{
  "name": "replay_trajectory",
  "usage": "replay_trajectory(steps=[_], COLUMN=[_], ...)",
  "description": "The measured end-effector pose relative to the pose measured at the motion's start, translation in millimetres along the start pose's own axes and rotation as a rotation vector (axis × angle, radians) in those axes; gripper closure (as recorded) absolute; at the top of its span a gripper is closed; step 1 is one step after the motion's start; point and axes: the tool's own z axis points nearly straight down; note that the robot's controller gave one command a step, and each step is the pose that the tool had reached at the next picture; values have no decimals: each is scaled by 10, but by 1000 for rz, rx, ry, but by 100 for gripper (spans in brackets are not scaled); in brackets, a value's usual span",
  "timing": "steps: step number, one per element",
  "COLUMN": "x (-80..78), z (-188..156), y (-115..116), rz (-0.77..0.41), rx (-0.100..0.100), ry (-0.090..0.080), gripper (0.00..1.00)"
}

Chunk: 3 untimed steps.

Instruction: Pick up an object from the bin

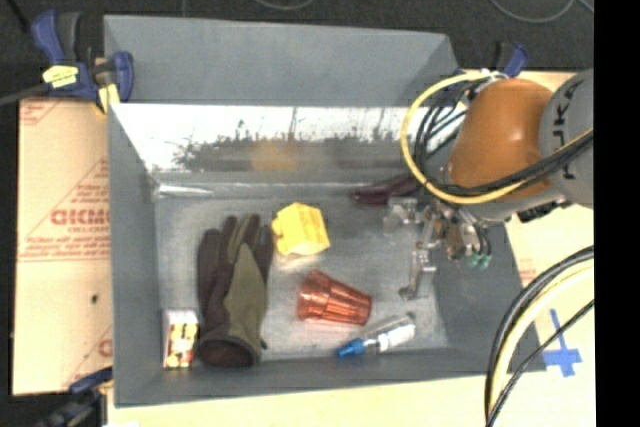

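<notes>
Hand (419, 265) hangs near the copper-red cup stack (333, 300), half under its wrist cover (500, 130); grip unclear.

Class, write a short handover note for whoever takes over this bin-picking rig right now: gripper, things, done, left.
Gripper: at the right side of the bin, nothing seen in it.
Nearest: copper ribbed cup to its left, blue-capped tube toward the front.
Farther left: yellow crumpled piece, dark glove, small box.
Done: nothing picked yet.
Left: grasp one thing, lift it out.
</notes>
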Motion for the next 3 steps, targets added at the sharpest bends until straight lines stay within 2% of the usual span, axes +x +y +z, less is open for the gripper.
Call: replay_trajectory(steps=[1,2,3], x=[-19,296,348], z=[-46,632,445], y=[3,480,517], rz=[-3,8,45], rx=[1,0,0], ry=[-8,-8,-12], gripper=[0,0,0])
